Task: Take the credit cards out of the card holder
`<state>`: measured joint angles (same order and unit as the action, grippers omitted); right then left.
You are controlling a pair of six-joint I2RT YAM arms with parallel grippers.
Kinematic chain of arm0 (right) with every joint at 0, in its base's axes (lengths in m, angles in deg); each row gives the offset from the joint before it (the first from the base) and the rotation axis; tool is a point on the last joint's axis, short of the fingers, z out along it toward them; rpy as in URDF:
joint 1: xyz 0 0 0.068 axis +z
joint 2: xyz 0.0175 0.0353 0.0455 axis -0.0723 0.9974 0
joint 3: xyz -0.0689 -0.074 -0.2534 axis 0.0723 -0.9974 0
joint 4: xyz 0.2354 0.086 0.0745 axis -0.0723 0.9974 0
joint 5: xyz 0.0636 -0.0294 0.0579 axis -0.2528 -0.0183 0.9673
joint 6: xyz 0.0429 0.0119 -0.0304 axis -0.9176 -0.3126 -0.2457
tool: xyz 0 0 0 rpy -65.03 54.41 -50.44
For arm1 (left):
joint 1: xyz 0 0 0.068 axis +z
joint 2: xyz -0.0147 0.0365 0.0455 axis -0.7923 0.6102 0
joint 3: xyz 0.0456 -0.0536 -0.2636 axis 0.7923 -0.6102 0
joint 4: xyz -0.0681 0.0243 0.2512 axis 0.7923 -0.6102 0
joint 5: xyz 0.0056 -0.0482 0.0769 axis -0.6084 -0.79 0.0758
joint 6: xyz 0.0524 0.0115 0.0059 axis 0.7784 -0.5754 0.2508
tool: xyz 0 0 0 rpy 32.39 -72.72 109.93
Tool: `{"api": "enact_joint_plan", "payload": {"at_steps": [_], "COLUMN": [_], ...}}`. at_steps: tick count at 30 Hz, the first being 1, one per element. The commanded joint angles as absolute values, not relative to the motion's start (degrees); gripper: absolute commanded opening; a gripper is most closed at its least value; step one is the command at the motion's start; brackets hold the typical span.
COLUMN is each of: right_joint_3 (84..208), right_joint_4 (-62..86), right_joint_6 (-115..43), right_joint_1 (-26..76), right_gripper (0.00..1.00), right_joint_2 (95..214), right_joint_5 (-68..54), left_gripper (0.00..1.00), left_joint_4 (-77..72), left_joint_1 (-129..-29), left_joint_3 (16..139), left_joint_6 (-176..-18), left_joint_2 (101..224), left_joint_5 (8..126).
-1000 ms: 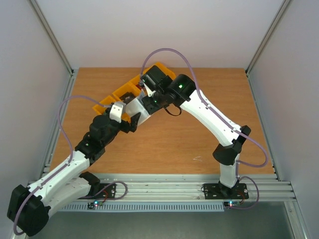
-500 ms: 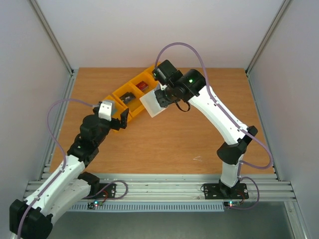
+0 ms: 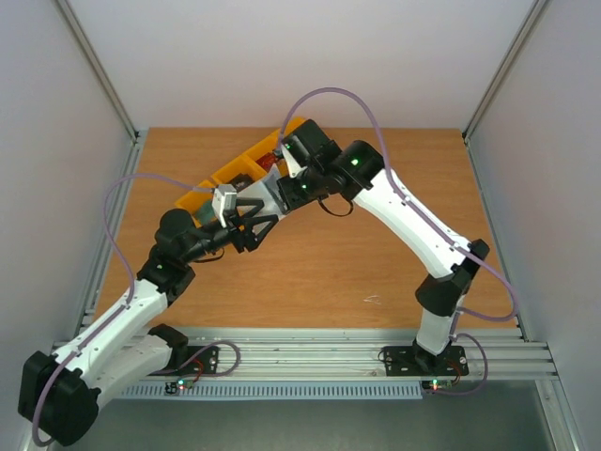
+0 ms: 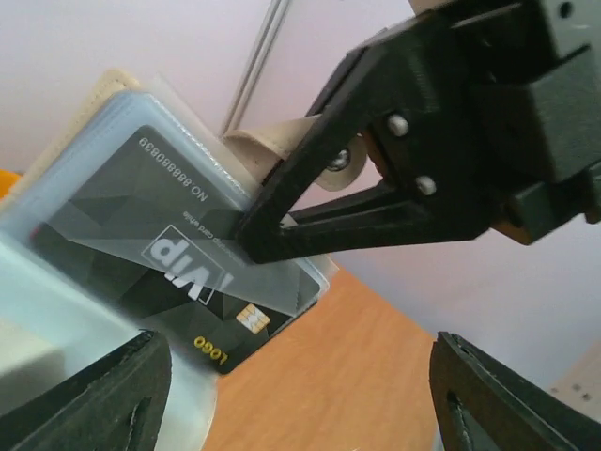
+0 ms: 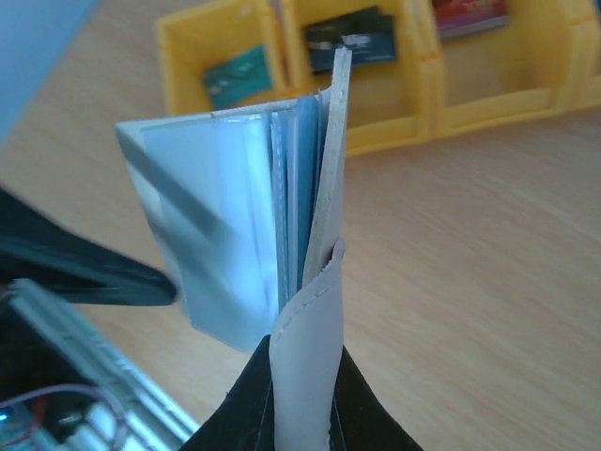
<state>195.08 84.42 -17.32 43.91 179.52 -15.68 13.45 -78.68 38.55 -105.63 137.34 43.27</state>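
My right gripper (image 3: 285, 184) is shut on the pale grey-beige card holder (image 5: 315, 348) and holds it up off the table, with its clear sleeves (image 5: 225, 235) fanned open. The holder also shows in the top view (image 3: 269, 192). A black card (image 4: 174, 258) with pale "VIP" marks sits in a sleeve, its chip corner sticking out. My left gripper (image 4: 296, 395) is open just in front of that card, not touching it; in the top view it (image 3: 263, 224) is right below the holder. A red card (image 5: 470, 14) lies in a yellow bin.
A row of yellow bins (image 3: 230, 176) stands diagonally behind the grippers; in the right wrist view (image 5: 394, 103) they hold a teal card (image 5: 235, 80) and a dark card (image 5: 352, 47). Grey walls enclose the wooden table (image 3: 357, 263).
The left gripper drew back toward the bins, then swung right again and now sits open at the holder. The right gripper raised the holder, then shifted it left and lower toward the left gripper.
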Motion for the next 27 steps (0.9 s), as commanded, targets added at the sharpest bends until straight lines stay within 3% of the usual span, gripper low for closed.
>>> {"api": "enact_joint_plan", "payload": {"at_steps": [1, 5, 8, 21, 24, 27], "right_joint_3": [187.8, 181.6, 178.6, 177.3, 178.3, 178.5], "right_joint_4": [70.3, 61.5, 57.6, 57.9, 58.5, 59.0], "right_joint_6": [-20.5, -20.2, -20.3, -16.1, -15.8, -16.1], "right_joint_1": [41.0, 40.6, 40.5, 40.5, 40.5, 40.6], "right_gripper": [0.01, 0.01, 0.01, 0.01, 0.01, 0.01], "right_joint_2": [170.5, 165.6, 163.4, 161.4, 161.9, 163.1], "right_joint_5": [0.0, 7.4, 11.0, 24.2, 28.8, 28.3], "left_gripper": [0.76, 0.72, 0.52, 0.5, 0.51, 0.43], "left_joint_4": [21.7, 22.8, 22.4, 18.1, 19.8, 23.9], "left_joint_1": [-77.8, -77.1, -77.1, -75.1, -74.9, -75.1], "left_joint_3": [40.6, 41.1, 41.5, 42.0, 42.1, 43.7], "left_joint_6": [-121.9, -126.4, -127.2, -131.3, -131.9, -130.5], "left_joint_2": [137.4, 137.0, 136.8, 135.3, 135.1, 135.1], "left_joint_5": [39.8, 40.8, 41.6, 47.5, 44.8, 38.9]}}
